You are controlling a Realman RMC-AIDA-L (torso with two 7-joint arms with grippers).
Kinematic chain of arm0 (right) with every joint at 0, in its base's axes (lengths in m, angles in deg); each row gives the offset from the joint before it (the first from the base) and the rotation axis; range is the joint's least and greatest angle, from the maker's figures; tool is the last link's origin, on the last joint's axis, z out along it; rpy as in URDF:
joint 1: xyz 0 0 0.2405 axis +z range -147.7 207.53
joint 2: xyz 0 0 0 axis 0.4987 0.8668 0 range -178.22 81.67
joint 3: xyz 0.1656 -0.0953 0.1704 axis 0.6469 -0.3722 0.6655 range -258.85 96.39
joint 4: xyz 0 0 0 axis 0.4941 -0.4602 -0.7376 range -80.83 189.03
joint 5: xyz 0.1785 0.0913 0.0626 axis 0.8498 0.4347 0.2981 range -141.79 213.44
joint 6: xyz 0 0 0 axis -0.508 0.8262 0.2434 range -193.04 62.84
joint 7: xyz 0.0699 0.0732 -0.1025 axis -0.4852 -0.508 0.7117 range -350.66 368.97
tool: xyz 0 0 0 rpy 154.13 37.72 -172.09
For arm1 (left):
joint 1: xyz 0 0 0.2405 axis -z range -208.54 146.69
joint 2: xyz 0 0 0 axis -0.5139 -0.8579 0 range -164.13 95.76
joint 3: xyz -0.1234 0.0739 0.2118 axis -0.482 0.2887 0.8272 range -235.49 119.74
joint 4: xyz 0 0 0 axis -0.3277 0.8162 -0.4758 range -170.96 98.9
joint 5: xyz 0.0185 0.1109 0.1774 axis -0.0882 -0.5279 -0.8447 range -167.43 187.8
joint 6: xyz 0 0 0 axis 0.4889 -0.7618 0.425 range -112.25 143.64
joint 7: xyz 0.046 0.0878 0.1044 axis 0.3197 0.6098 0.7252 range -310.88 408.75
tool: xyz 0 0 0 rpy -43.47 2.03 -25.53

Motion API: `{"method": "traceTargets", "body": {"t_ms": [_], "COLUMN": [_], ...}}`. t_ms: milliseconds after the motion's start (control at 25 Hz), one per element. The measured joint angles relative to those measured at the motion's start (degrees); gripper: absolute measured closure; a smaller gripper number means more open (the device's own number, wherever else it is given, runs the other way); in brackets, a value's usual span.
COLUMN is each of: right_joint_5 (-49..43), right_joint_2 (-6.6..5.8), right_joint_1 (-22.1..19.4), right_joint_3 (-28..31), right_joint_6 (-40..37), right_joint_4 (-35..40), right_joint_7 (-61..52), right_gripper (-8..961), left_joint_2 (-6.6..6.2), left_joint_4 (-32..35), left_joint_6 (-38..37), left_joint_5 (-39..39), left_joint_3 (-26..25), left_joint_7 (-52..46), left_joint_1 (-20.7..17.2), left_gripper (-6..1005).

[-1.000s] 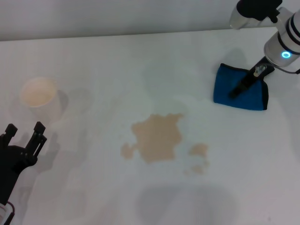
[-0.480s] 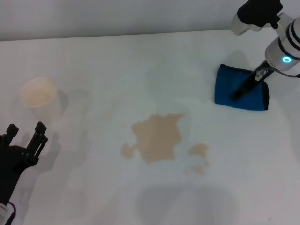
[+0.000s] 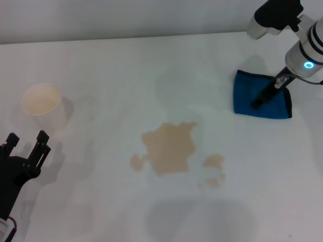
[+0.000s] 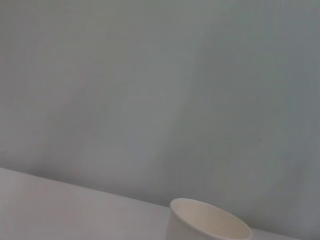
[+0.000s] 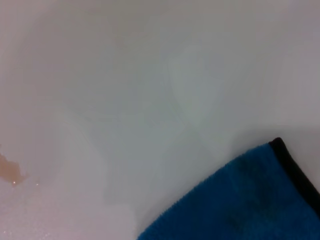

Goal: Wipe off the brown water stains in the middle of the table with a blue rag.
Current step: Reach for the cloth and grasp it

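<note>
The brown water stains (image 3: 169, 147) lie in the middle of the white table (image 3: 101, 65), one large blotch with small spots (image 3: 213, 161) to its right. An edge of the stain (image 5: 10, 170) shows in the right wrist view. The blue rag (image 3: 262, 101), black-edged, lies flat at the far right of the table, well away from the stains. My right gripper (image 3: 265, 93) reaches down onto the rag's middle. The right wrist view shows a corner of the rag (image 5: 240, 200) but none of that gripper. My left gripper (image 3: 27, 138) rests open and empty at the near left.
A white paper cup (image 3: 41, 99) with tan liquid stands at the left, just beyond my left gripper; its rim (image 4: 210, 222) shows in the left wrist view. A grey wall runs behind the table's far edge.
The right gripper and the blue rag under it have shifted slightly to the right together. The left arm has not moved.
</note>
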Motion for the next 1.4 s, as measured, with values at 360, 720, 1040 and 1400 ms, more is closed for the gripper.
{"method": "traceTargets", "body": {"t_ms": [360, 720, 1040, 1400], "right_joint_5": [-0.05, -0.05, -0.04, -0.10], "right_joint_2": [0.01, 0.02, 0.21, 1.18], "right_joint_1": [0.11, 0.17, 0.20, -0.55], "right_joint_3": [0.00, -0.10, -0.08, -0.19], "right_joint_6": [-0.96, -2.12, -2.66, -3.02], "right_joint_4": [0.02, 0.25, 0.58, 3.22], "right_joint_7": [-0.05, -0.07, -0.05, 0.13], "right_gripper": [507, 707, 928, 945], "left_joint_2": [-0.09, -0.16, -0.18, -0.29], "left_joint_4": [0.00, -0.14, -0.34, -0.54], "left_joint_6": [0.00, -0.06, -0.20, -0.38], "left_joint_5": [0.02, 0.02, 0.02, 0.02], "left_joint_3": [0.00, 0.00, -0.01, 0.00], "left_joint_7": [0.00, 0.00, -0.20, -1.47], "left_joint_1": [-0.01, -0.05, -0.06, -0.34], "left_gripper": [214, 214, 214, 213]}}
